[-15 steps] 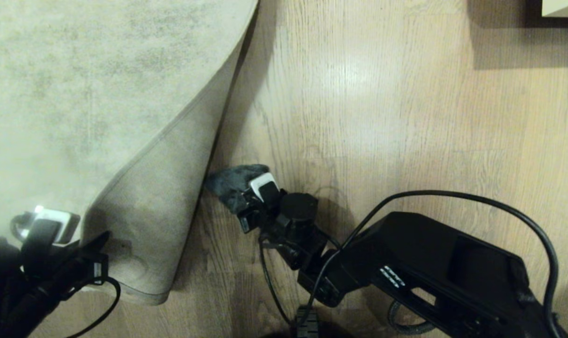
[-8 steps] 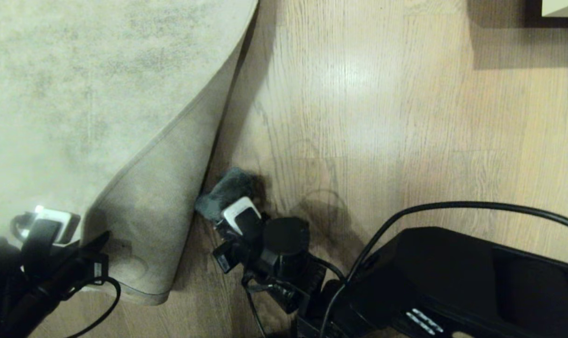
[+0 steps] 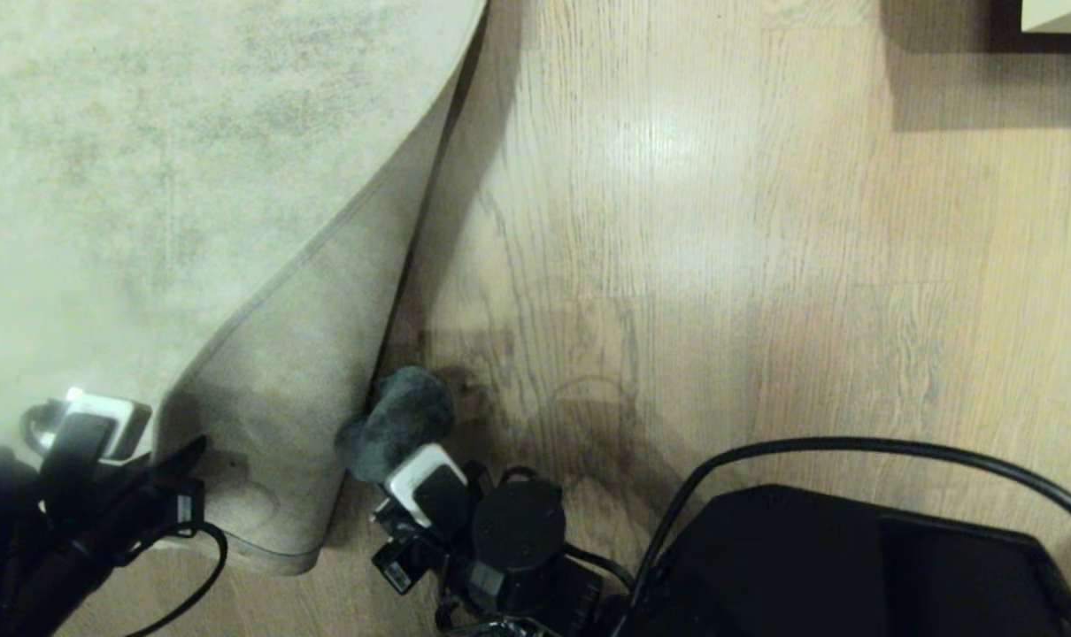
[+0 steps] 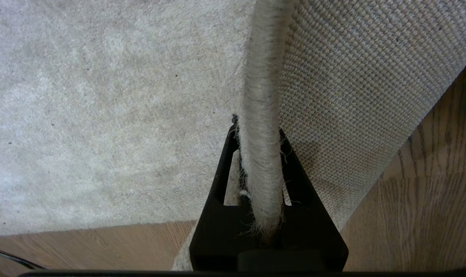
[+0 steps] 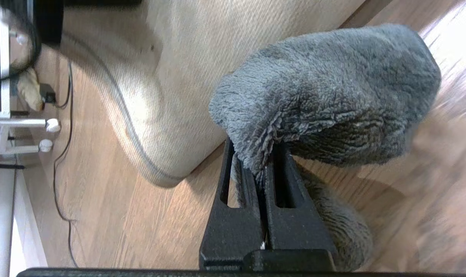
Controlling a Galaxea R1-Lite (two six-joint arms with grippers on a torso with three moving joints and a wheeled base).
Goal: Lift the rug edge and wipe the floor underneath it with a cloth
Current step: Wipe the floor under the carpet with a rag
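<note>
The pale mottled rug (image 3: 146, 177) has its near corner lifted and folded over, showing tan backing (image 3: 305, 354). My left gripper (image 4: 258, 132), at the lower left in the head view (image 3: 168, 478), is shut on the rug's bound edge (image 4: 260, 77) and holds it up. Light wood floor (image 3: 677, 221) lies bare beside the fold. My right gripper (image 5: 256, 150) is shut on the dark grey fuzzy cloth (image 5: 325, 92). The cloth (image 3: 398, 425) hangs above the floor beside the lifted flap, held in the right gripper (image 3: 403, 469).
A pale furniture corner (image 3: 1062, 13) with its shadow sits at the far right. The right arm's black body (image 3: 854, 566) and its cable (image 3: 854, 442) fill the near right. White frame legs (image 5: 25, 123) and a thin floor cable (image 5: 63, 154) lie beyond the rug corner.
My right gripper has lifted the cloth off the floor and brought it toward me and slightly left, following the fold of the rug. The left gripper and the lifted flap have stayed put.
</note>
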